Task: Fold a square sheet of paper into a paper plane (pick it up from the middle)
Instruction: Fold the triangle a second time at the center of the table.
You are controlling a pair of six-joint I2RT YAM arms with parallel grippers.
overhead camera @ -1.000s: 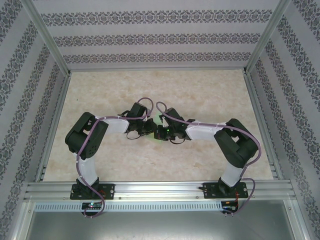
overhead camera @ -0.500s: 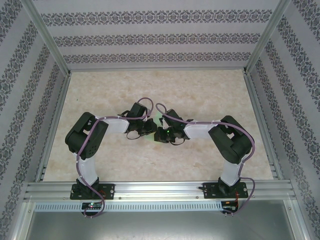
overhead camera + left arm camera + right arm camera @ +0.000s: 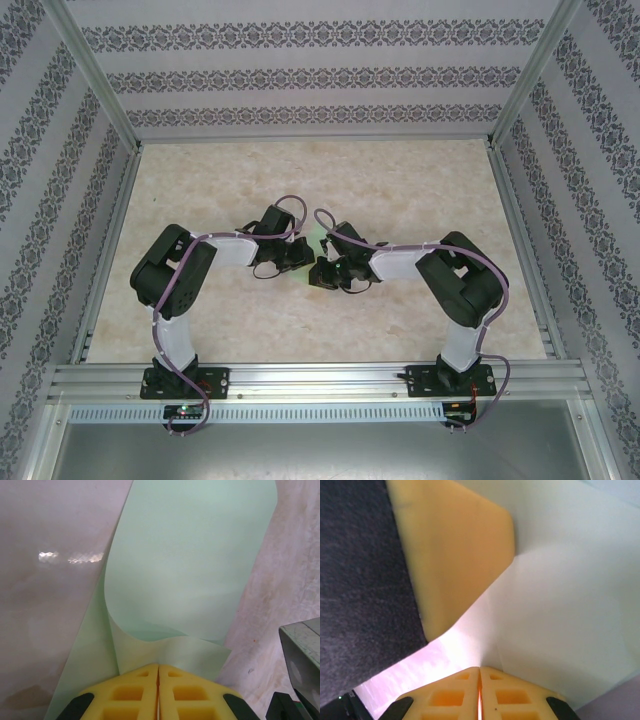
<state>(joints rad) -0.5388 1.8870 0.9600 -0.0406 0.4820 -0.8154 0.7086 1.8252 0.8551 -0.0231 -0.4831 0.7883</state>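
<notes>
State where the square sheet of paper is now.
In the top view, the square sheet of paper is at the middle of the table, pinched between the left hand and the right hand.

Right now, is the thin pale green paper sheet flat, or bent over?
Bent over, not creased flat: the pale green paper sheet curls in a soft loop from the shut left gripper.

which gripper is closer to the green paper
It's a tie. The left gripper is shut on the curled edge of the square sheet of paper; the right gripper is shut on the same sheet, close beside the left.
</notes>
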